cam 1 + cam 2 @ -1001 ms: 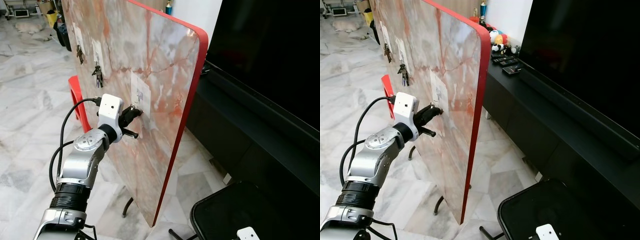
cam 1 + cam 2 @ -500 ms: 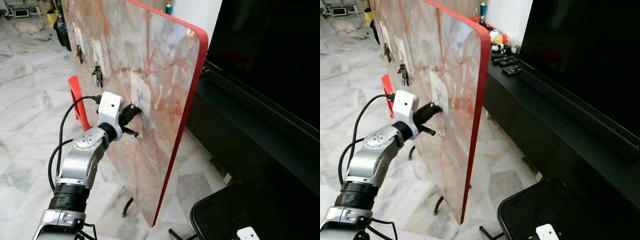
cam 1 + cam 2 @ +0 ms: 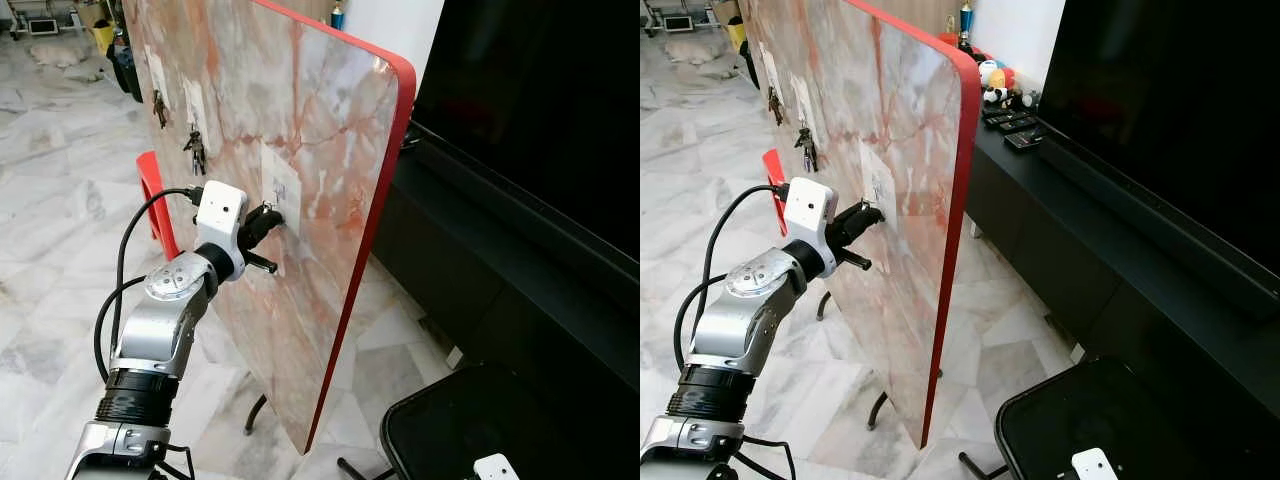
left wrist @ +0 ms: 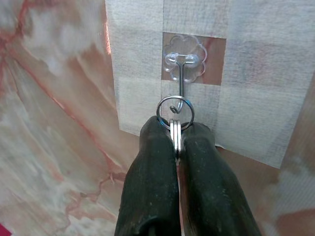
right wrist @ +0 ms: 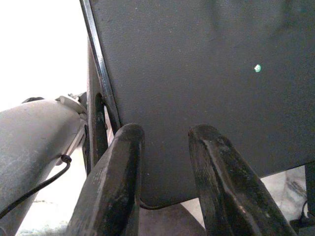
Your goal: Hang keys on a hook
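Observation:
A clear flower-shaped hook (image 4: 183, 66) with a thin metal wire sits on a pale patch (image 3: 279, 193) of the upright marble board (image 3: 300, 110). My left gripper (image 4: 176, 136) is shut on the keys (image 4: 175, 137), pinching them flat between its black fingers (image 4: 152, 167). The key ring (image 4: 175, 111) circles the curled tip of the hook's wire. In the left eye view my left gripper (image 3: 266, 222) is pressed up to that patch. My right gripper (image 5: 165, 142) hangs beside a black seat, its fingers apart with nothing between them.
Two more bunches of keys (image 3: 196, 150) (image 3: 159, 107) hang on hooks farther along the board. A red chair (image 3: 153, 190) stands behind my left arm. A black TV cabinet (image 3: 1090, 270) runs along the right, and a black stool (image 3: 470, 430) stands at the lower right.
My left gripper has lifted slightly and edged closer to the hook on the board. The right arm has stayed put.

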You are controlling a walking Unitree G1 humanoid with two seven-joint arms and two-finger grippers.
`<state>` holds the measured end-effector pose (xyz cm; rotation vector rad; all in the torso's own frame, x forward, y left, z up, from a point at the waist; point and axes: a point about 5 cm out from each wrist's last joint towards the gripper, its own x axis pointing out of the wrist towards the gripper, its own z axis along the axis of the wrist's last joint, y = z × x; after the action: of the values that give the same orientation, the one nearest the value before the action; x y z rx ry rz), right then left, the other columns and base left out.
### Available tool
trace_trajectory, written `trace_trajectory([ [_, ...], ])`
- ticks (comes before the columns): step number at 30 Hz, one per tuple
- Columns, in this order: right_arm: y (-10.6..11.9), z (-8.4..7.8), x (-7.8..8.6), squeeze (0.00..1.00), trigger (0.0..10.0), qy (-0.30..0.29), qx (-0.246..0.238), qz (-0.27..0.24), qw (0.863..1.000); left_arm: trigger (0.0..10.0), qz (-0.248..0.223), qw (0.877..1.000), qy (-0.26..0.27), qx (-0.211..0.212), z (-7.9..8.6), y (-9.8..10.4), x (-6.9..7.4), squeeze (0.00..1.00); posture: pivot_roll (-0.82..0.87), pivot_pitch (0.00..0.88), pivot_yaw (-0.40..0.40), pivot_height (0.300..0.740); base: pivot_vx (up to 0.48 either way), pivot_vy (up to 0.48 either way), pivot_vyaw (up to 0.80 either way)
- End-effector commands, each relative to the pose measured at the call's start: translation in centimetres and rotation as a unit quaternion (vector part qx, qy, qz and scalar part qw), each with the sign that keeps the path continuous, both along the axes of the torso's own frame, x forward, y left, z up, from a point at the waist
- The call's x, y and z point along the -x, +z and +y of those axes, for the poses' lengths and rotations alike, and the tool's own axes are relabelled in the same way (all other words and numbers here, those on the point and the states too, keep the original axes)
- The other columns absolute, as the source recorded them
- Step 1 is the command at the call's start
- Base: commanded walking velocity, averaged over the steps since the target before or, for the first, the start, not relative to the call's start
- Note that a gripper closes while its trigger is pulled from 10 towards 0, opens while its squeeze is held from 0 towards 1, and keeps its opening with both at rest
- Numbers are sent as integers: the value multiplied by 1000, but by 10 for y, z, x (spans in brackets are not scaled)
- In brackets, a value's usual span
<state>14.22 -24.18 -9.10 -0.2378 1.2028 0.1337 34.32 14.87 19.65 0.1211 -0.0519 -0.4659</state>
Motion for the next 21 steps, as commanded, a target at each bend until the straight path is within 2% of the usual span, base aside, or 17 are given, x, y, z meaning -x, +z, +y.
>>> trace_trajectory([
  [1, 1, -2, -1, 0, 10000, -2, 3, -1, 1000, 10000, -4, 1000, -28, -3, -13, 6, -2, 0, 101, 0, -97, 737, 0, 0, 0],
  [8, 1, -2, -1, 0, 10000, -1, 4, -1, 1000, 10000, 3, 1000, -22, 4, -12, 8, -5, 0, 100, 0, -95, 737, 0, 0, 0],
  [21, 1, -2, -1, 0, 10000, 0, 6, -1, 1000, 10000, 12, 999, -43, -10, -14, 7, -8, 0, 99, 0, -95, 737, 0, 0, 0],
])
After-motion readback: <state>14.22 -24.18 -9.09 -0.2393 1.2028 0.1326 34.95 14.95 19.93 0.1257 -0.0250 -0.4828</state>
